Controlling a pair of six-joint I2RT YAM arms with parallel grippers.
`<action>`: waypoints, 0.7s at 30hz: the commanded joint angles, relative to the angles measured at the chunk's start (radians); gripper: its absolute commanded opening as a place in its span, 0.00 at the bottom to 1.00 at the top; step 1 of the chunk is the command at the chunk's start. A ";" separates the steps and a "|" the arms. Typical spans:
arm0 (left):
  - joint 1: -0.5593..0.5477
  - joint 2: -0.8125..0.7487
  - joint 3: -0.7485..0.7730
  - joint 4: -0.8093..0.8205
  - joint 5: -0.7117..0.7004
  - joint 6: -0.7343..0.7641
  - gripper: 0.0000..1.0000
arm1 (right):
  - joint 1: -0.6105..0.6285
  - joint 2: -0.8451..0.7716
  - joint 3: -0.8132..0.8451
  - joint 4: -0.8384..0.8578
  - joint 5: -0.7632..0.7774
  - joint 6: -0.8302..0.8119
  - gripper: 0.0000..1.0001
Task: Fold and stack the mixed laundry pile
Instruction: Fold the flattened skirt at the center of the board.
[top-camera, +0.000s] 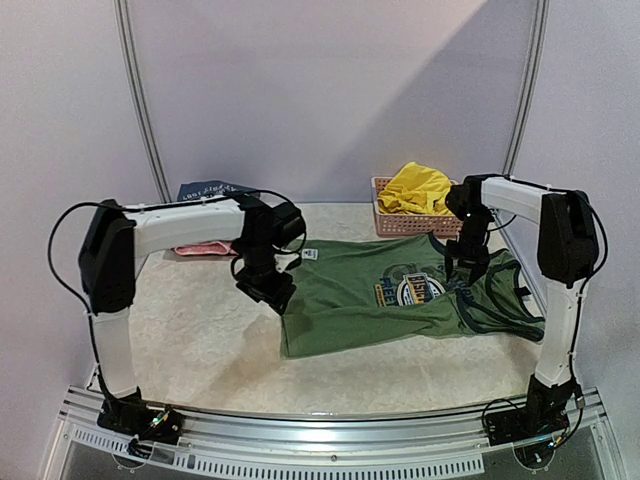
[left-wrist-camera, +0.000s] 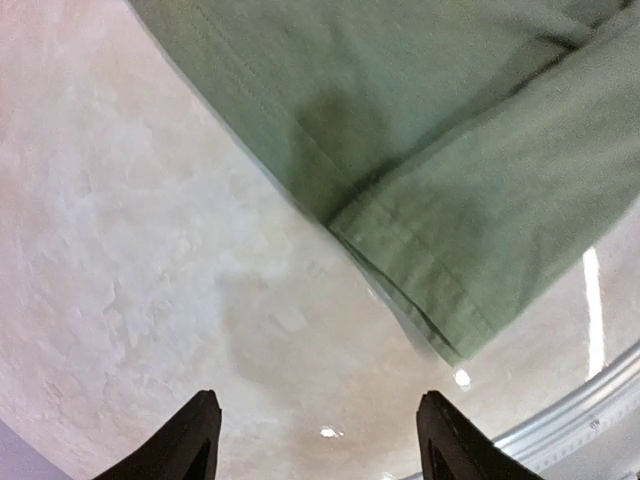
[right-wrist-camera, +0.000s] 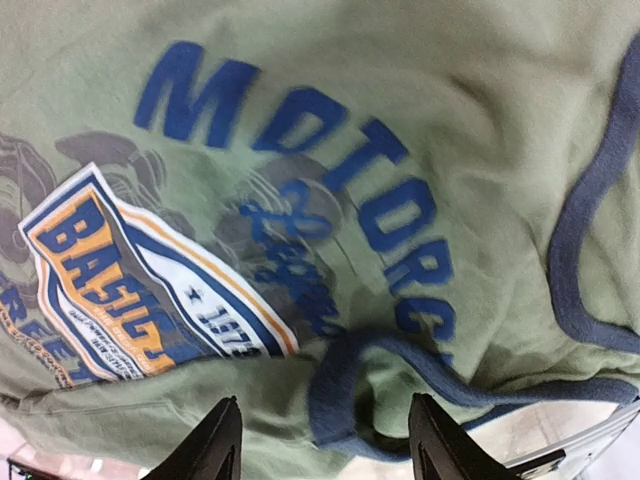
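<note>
Olive-green sleeveless shirt (top-camera: 370, 300) lies logo (top-camera: 412, 290) up, its near side folded over part of the logo, on the middle of the desk (top-camera: 190, 340), with its hem to the left and its dark-trimmed straps (top-camera: 500, 310) to the right. Spread lengthwise like this, each end falls under one arm. Left tool (top-camera: 272, 290) hangs at the hem's left edge, its fingers (left-wrist-camera: 200, 440) apart with only bare desk between them: open, holding nothing. Right tool (top-camera: 466, 272) hangs over the chest beside the armhole trim, its fingers (right-wrist-camera: 215, 450) likewise apart above the cloth: open, gripping nothing. I judge that both stand where a pinch at either end would let me carry one long edge over the other. Yellow shorts (top-camera: 415, 188) sit heaped in the pink basket (top-camera: 380, 225) at the far right, just beyond the shirt's far edge, so that part of the pile waits its turn. A dark-blue garment (top-camera: 210, 188) and a pink one (top-camera: 205, 248) lie at the far left, apart from the shirt. I cannot tell whether they are folded.
</note>
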 joint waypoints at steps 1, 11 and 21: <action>-0.004 -0.203 -0.181 0.104 0.118 -0.002 0.69 | -0.051 -0.159 -0.111 0.054 -0.045 0.047 0.58; -0.121 -0.273 -0.453 0.316 0.238 -0.017 0.60 | -0.119 -0.472 -0.517 0.191 -0.107 0.159 0.58; -0.161 -0.186 -0.490 0.455 0.206 -0.046 0.51 | -0.119 -0.600 -0.614 0.165 -0.098 0.189 0.58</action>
